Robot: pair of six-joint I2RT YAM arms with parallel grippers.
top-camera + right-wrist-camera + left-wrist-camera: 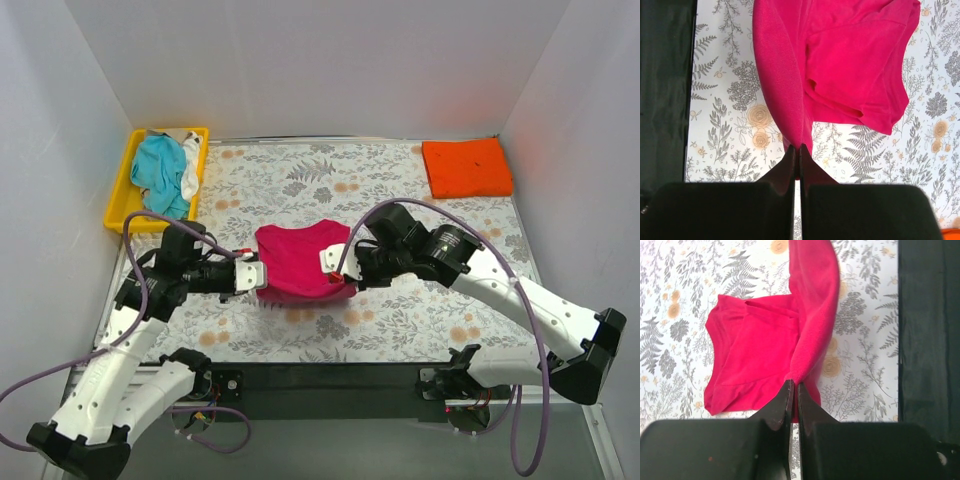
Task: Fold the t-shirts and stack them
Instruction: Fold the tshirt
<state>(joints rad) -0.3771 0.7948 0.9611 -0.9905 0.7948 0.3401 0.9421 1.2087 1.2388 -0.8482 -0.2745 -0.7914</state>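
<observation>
My left tool (794,385) is clamped shut on the pink shirt (297,258) at its left side. My right tool (796,147) pinches the same shirt from the right. The shirt lies mid-tabletop (400,310), its near edge raised in a roll between my two tools and the rest lying flat. The orange shirt (466,167) sits folded at the far right corner. The teal shirt (160,172) and white shirt (190,176) are heaped in the tray (120,195), far left.
</observation>
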